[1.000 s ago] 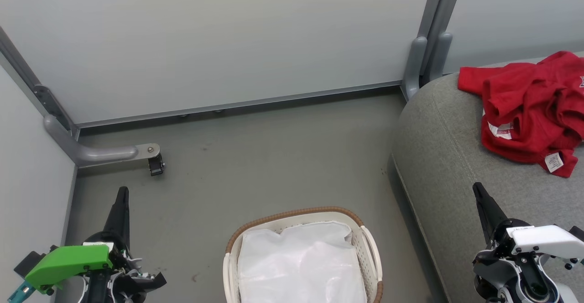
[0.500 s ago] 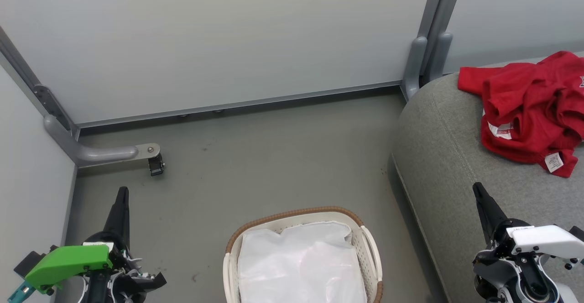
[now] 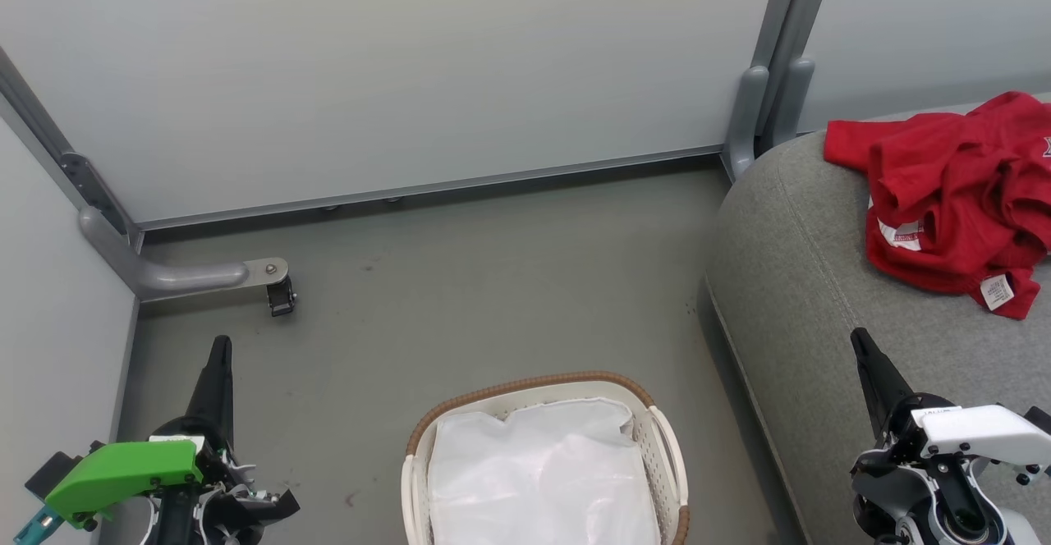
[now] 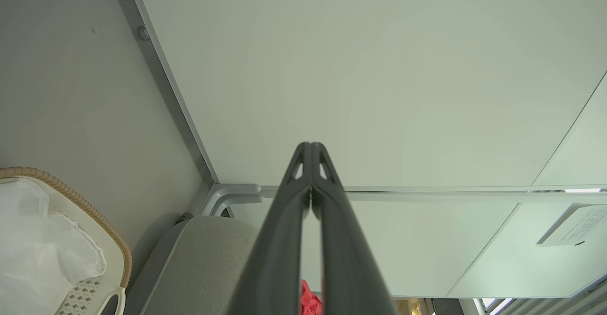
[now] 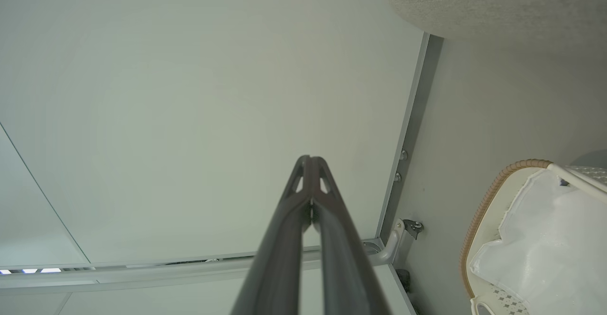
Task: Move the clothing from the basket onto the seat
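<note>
My left claw (image 3: 219, 346) is pinched fully shut with nothing in it. Its two dark fingers are pressed together and point up over the grey floor (image 3: 493, 282) at the lower left of the head view. My right claw (image 3: 859, 338) is the same (tips together, empty) and shows in front of the near part of the seat (image 3: 796, 282) at the lower right.

The clothing (image 3: 952, 176) lies in a crumpled red heap on top of the seat, towards its far end and well apart from both claws. Two white tags (image 3: 997, 290) show on the side nearest me. The basket (image 3: 525, 384) stands on the floor between the claws, near the seat's rounded edge. What I can see in it is a white sheet (image 3: 542, 479) spread across the inside.

Through the left wrist camera a sliver of red peeks out low down between the fingers, beyond the seat's corner. Pale wall panels (image 3: 410, 77) stand behind the floor.
</note>
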{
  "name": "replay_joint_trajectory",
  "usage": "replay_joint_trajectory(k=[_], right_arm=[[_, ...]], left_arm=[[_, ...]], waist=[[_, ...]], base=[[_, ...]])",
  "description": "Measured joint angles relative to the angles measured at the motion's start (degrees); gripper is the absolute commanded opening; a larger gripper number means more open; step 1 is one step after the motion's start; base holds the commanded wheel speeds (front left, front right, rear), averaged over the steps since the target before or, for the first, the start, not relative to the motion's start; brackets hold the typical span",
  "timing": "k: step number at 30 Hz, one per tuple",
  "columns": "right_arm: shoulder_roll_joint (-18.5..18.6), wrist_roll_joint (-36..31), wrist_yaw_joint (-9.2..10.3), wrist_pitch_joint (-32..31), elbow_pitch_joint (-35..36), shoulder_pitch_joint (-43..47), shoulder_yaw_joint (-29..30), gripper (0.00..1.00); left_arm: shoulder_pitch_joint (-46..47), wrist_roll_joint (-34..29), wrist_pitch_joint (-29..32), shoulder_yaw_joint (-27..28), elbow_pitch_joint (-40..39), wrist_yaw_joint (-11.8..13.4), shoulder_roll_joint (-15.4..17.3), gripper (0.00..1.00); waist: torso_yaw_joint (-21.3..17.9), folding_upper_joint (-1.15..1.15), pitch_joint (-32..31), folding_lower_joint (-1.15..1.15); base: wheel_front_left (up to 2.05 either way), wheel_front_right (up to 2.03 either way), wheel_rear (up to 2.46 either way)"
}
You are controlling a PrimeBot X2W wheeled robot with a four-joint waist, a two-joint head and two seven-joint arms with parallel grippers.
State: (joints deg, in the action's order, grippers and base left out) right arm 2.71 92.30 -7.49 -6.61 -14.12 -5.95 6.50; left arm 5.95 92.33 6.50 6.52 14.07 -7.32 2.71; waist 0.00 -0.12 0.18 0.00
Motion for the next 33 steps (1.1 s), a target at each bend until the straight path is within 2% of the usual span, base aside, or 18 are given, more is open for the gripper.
replay_joint_trajectory(k=[33], right_arm=[[0.0, 0.0, 0.0, 0.0, 0.01, -0.01, 0.0, 0.0]], left_arm=[[0.0, 0.0, 0.0, 0.0, -0.01, 0.0, 0.0, 0.0]], waist=[[0.0, 0.0, 0.0, 0.0]], base=[[0.0, 0.0, 0.0]])
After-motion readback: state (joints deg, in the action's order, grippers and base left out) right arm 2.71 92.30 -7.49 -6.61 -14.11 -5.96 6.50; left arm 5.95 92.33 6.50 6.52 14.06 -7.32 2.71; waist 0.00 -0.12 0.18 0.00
